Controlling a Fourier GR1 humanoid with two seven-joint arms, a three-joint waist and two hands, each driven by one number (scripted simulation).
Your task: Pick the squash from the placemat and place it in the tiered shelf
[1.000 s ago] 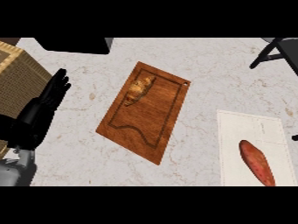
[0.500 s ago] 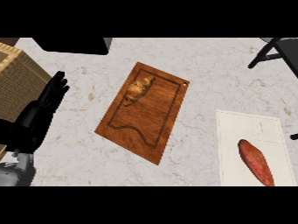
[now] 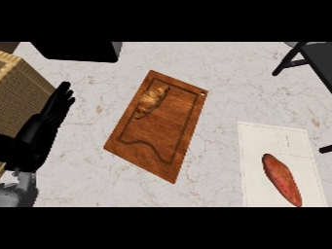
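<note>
The squash (image 3: 281, 179) is a long reddish-orange vegetable lying lengthwise on the white placemat (image 3: 278, 137) at the lower right. The black tiered shelf (image 3: 322, 62) shows only in part at the upper right corner. My left hand (image 3: 34, 136) stands at the far left with straight fingers pointing up, open and holding nothing. It is far from the squash. My right hand does not show.
A wooden cutting board (image 3: 159, 127) lies tilted in the middle with a croissant (image 3: 150, 100) on its upper end. A wicker basket (image 3: 4, 90) fills the left edge behind my left hand. A black object (image 3: 79, 50) sits at the top.
My left hand has drifted very slightly downward. Nothing else has moved.
</note>
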